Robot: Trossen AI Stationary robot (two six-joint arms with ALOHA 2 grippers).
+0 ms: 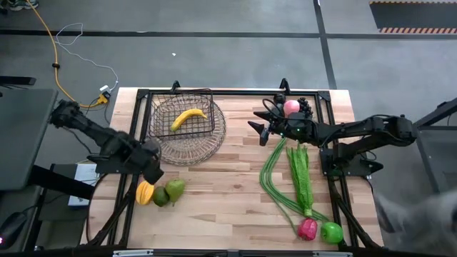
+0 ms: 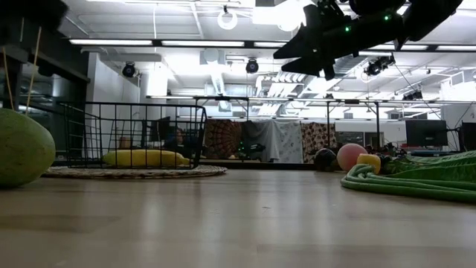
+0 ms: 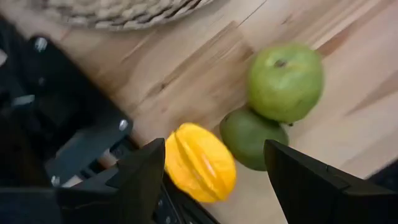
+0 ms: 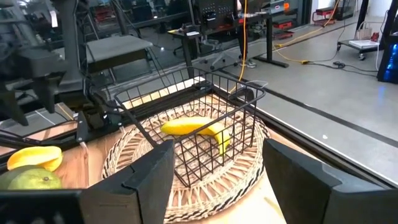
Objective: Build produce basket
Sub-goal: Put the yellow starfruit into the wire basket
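Looking out past my right tool (image 4: 214, 186), I see its two dark fingers (image 4: 134, 183) spread wide apart with nothing between them. Ahead sits the wire basket (image 4: 186, 109) on a round woven mat (image 4: 134, 146), which lies on the wooden desk (image 4: 74, 158). A yellow banana (image 4: 196, 129) lies inside the basket, on its floor. Off to one side of the mat I see an orange-yellow fruit (image 4: 34, 157) touching a green one (image 4: 31, 180). The other arm (image 4: 37, 59) hangs above those two fruits. Beyond the desk are other workbenches and cables.
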